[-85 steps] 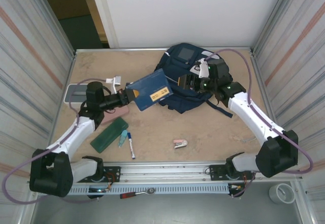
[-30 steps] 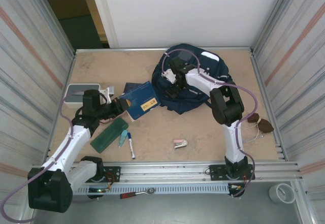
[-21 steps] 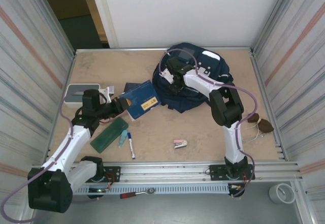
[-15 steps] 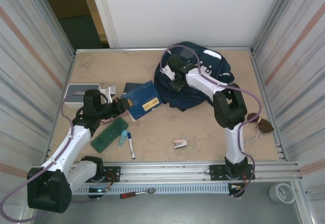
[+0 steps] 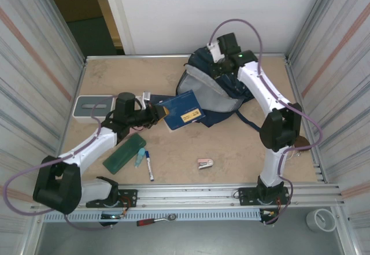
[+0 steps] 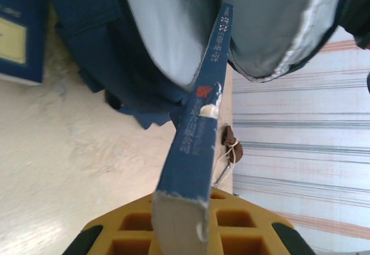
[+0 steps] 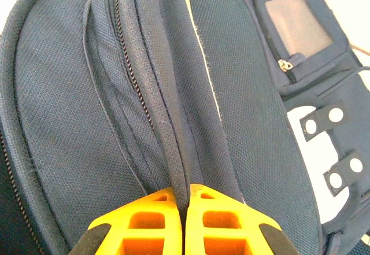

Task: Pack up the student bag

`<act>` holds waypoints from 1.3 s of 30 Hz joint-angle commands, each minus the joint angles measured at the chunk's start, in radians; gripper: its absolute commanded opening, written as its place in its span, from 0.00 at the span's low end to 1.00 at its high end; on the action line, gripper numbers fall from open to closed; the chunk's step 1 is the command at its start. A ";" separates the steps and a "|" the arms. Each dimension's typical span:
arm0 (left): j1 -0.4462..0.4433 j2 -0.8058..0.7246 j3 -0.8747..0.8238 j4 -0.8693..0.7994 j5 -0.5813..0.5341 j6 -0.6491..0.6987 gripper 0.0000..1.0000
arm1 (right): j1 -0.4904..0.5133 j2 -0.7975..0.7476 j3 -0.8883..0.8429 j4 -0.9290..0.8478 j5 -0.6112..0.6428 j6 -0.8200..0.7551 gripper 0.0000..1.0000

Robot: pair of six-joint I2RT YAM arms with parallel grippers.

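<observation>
Two tight grips: right fingers point(image 7: 162, 200) on student bag point(image 7: 63, 93) rim, left fingers point(image 6: 254, 214) on book point(image 6: 199, 133) at its mouth.

- The table point(image 5: 243, 145) has a pale, sandy-brown top, matt and a little stained.
- On both sides stand cloth walls, the left wall point(image 5: 34, 76) and the right wall point(image 5: 341, 64) — grey, with thin reddish stripes.
- Behind is a plain white panel point(image 5: 202, 12) (evenly lit, no strong shadows).
- Left of it is a dark opening point(image 5: 87, 23).
- A metal rail point(image 5: 191, 197) runs along the near edge.
</observation>
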 commanded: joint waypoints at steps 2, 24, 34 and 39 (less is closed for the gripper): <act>-0.014 0.083 0.076 0.148 -0.014 -0.111 0.00 | -0.036 -0.075 0.048 -0.014 -0.201 0.110 0.00; -0.186 0.991 0.916 0.270 -0.254 -0.308 0.25 | -0.100 -0.065 0.018 0.080 -0.417 0.233 0.00; -0.114 0.666 0.595 0.177 -0.110 -0.024 0.64 | -0.134 -0.113 -0.155 0.096 -0.395 0.088 0.00; -0.051 0.344 0.330 -0.016 -0.141 0.186 0.73 | -0.134 -0.141 -0.266 0.065 -0.331 -0.004 0.00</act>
